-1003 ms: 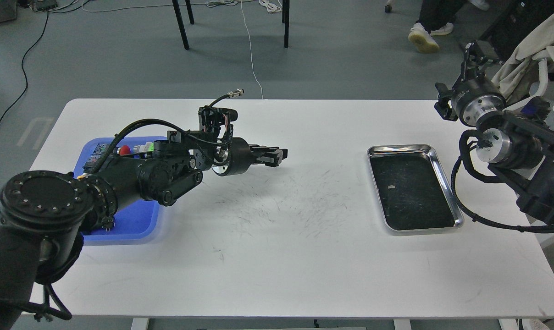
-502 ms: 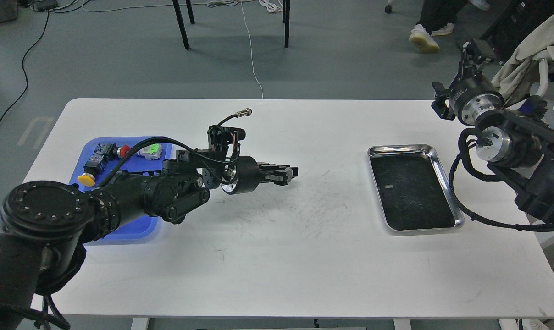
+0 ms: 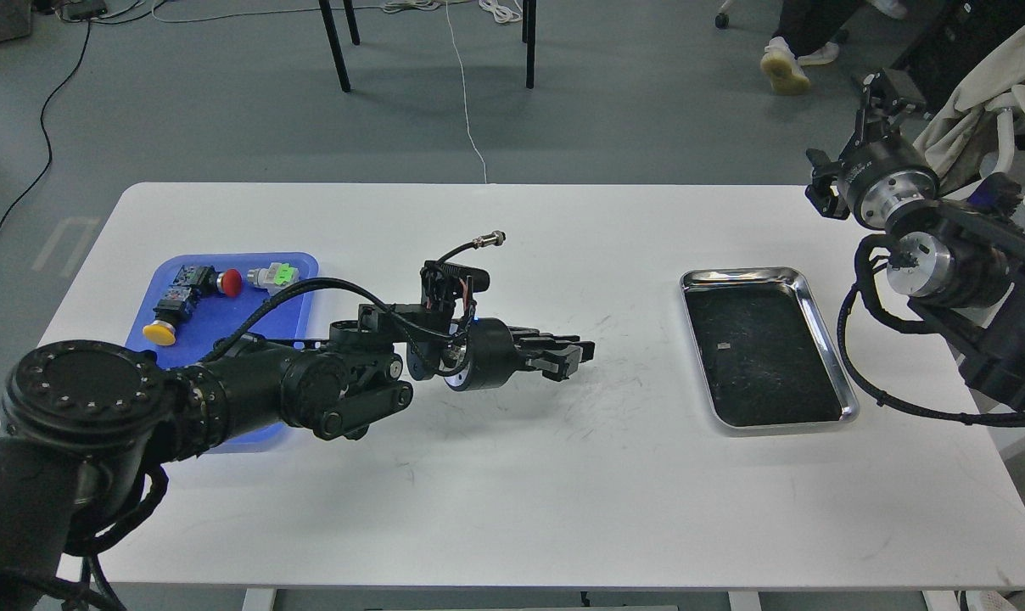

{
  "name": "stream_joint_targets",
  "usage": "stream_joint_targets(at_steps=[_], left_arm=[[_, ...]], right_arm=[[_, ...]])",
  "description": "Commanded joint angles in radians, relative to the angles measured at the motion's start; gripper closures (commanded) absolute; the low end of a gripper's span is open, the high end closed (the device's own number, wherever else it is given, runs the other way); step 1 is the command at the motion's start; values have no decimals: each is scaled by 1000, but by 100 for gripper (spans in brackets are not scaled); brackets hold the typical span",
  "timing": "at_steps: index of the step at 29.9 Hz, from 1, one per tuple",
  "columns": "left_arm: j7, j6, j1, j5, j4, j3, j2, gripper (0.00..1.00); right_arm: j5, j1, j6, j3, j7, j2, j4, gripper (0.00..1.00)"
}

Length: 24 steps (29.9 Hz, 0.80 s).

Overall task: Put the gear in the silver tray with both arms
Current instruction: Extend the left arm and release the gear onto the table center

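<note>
The silver tray (image 3: 825, 338) lies on the right part of the white table, its dark scuffed floor bare but for a tiny light speck. My left arm reaches from the lower left across the table's middle. Its gripper (image 3: 577, 355) points right, low over the table, well left of the silver tray. Its dark fingers lie close together, and I cannot see whether anything is between them. No gear shows in view. My right gripper (image 3: 882, 88) is raised beyond the table's far right corner, small and dark.
A blue plastic tray (image 3: 224, 318) at the left holds a red push button (image 3: 230, 283), a yellow one (image 3: 159, 333) and a green part (image 3: 280, 276). Chair legs, cables and a person's feet are on the floor behind the table.
My left arm has swung right and toward the table's middle, away from the blue tray, uncovering the parts in it. The right arm has shifted only slightly.
</note>
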Motion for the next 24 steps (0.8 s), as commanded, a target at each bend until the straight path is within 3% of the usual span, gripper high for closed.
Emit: stream_joint_targets(at_steps=[1,16,24], left_arm=[[0,5,7,0,-9,-1,0,96],[0,52,37,8,-55,-24,0,95],[0,54,43,3,-55,-27,0,89]], right_arm=[[0,-1,0,0,0,3,0,1],[-2,-1,0,-2,0,4,-1,1],[-3,0,-6,-3,-8,9,-3,1]])
